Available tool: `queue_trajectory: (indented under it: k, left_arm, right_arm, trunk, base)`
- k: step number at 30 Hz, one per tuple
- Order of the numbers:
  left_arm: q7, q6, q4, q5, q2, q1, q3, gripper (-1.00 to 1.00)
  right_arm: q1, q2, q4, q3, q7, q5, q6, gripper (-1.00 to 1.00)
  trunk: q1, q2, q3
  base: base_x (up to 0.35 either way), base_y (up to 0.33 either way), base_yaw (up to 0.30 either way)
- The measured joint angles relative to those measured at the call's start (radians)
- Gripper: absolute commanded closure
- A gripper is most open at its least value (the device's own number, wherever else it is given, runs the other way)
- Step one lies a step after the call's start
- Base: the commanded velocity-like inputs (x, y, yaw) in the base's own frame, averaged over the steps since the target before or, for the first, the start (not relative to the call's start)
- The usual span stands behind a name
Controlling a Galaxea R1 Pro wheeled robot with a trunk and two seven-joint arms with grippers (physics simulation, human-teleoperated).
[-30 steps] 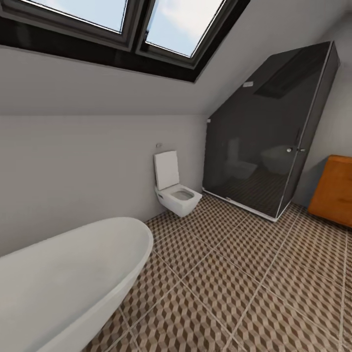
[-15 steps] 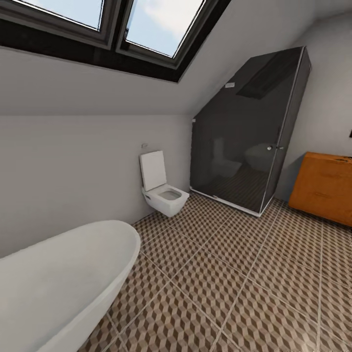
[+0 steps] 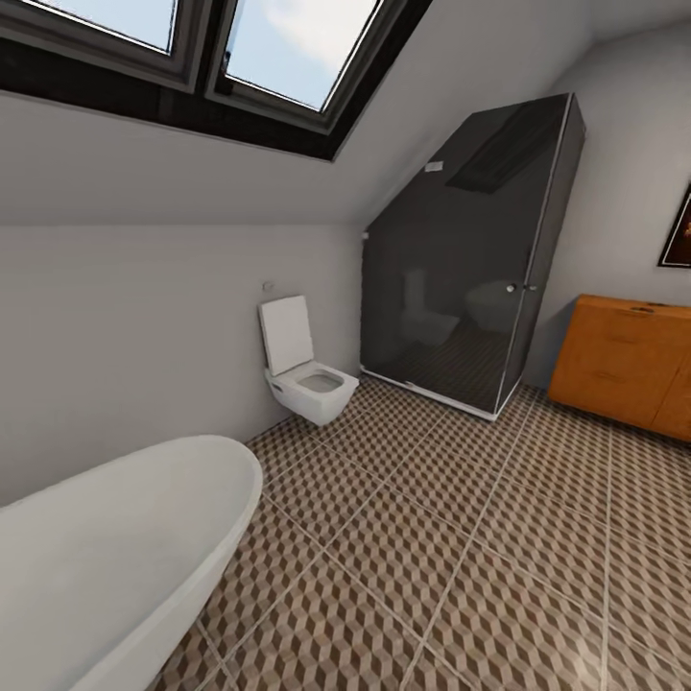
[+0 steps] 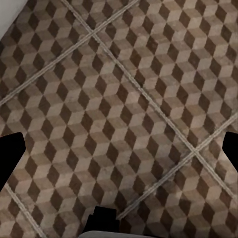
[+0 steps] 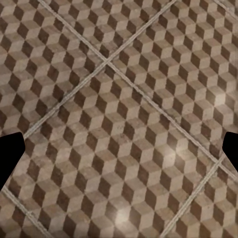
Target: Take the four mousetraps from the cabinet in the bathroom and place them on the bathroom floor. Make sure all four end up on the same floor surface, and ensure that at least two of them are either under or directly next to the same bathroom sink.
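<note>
**Bathroom in view, both grippers empty above the floor**

Left gripper point(image 4: 119, 148): its 2 dark fingertips point(image 4: 11, 156) sit at opposite edges of the left wrist view, spread wide, with nothing between them. Below the gap lies the floor point(image 4: 124, 99), tiled in a brown, beige and white cube pattern with pale grout lines crossing under the gripper.

Right gripper point(image 5: 119, 151): its 2 fingertips point(image 5: 10, 153) are likewise far apart at the edges of the right wrist view and grasp nothing. The same cube-pattern tiles lie under it, with a soft glare patch on the tile beneath the gap.

Head view:
- The cabinet point(image 3: 629, 369) stands at the far right against the wall, orange-brown, drawer fronts closed. It is well apart from both grippers.
- A dark glass shower point(image 3: 470, 259) stands just left of the cabinet.
- A white toilet point(image 3: 302, 369) hangs on the wall left of the shower, lid raised.
- A white bathtub point(image 3: 106, 557) occupies the near left.
- 2 skylights point(image 3: 278, 43) sit in the sloped ceiling.
- A framed picture point(image 3: 678, 230) hangs above the cabinet, cut by the frame edge.
- The mousetraps cannot be made out.
</note>
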State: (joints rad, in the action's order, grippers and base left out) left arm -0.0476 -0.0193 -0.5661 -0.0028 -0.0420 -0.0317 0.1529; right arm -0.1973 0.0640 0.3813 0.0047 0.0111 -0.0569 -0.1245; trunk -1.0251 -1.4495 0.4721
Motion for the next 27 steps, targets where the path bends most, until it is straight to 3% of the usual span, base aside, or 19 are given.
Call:
queue_trajectory:
  k: [10,27]
  left_arm:
    - [0.001,0.000,0.000,0.000,-0.001,0.000,-0.001,-1.00]
    - [0.003,0.000,0.000,-0.001,0.000,0.000,-0.004,-1.00]
  right_arm:
    - [0.000,0.000,0.000,0.000,-0.001,0.000,-0.001,-1.00]
    - [0.000,0.000,-0.001,-0.003,-0.005,0.001,-0.001,-1.00]
  trunk:
    - [0.000,0.000,0.007]
    - [0.000,0.000,0.018]
  base:
    - [0.000,0.000,-0.122]
    - [0.000,0.000,-0.244]
